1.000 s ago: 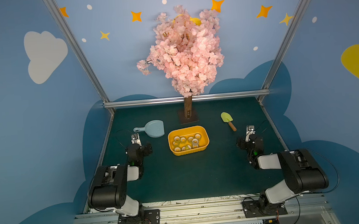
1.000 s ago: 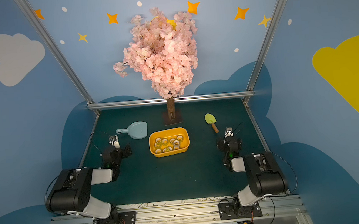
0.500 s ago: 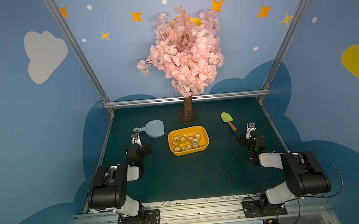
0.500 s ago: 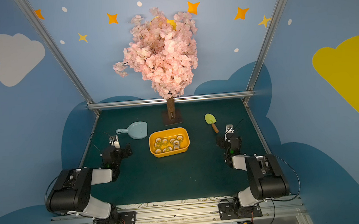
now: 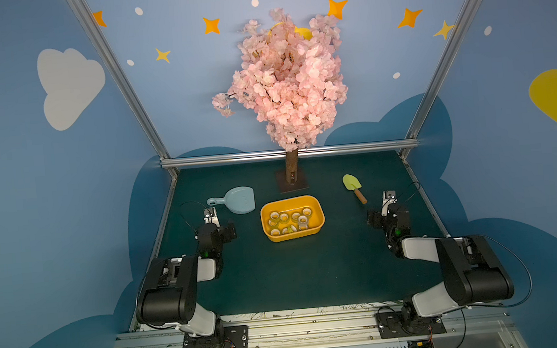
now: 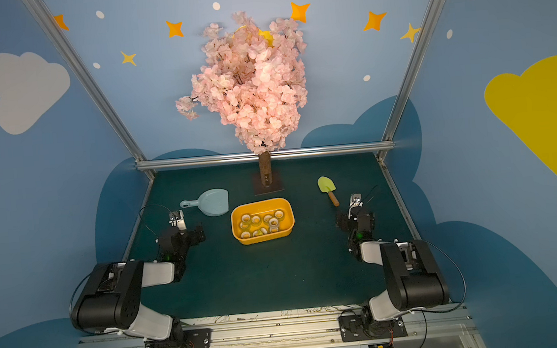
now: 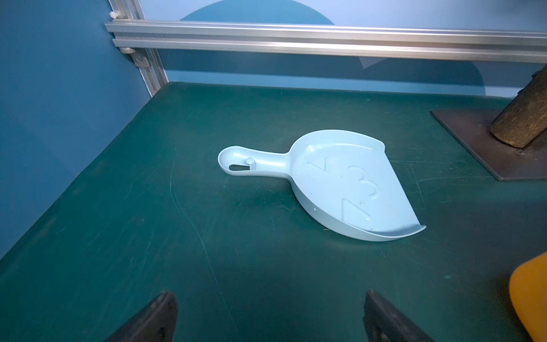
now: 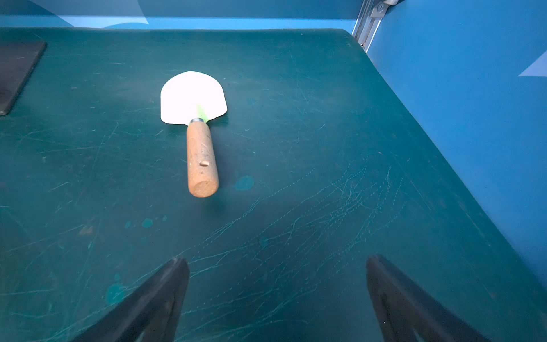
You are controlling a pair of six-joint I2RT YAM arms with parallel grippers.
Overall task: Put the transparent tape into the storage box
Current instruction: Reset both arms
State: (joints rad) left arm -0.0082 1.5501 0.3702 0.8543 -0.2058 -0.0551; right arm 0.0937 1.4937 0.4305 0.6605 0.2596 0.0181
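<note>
Blue walls (image 5: 182, 114), painted: white cloud (image 5: 70, 86), yellow cloud (image 6: 547, 117), orange stars (image 5: 212, 25), white dots (image 5: 255, 2); darker blue cloud shapes (image 5: 386, 127) low along base. Aluminium posts (image 5: 117, 78) slant up from back corners; aluminium crossbar (image 5: 234, 158) joins them at back edge of surface (image 5: 296, 276). Surface dark green, matte, scratches plain in both wrist views. Artificial pink blossom tree (image 5: 289, 81) at back centre, brown trunk (image 5: 292, 166) on dark square base plate (image 5: 302, 184). Aluminium rail (image 5: 318, 326) along front edge. Light even, shadows soft.
</note>
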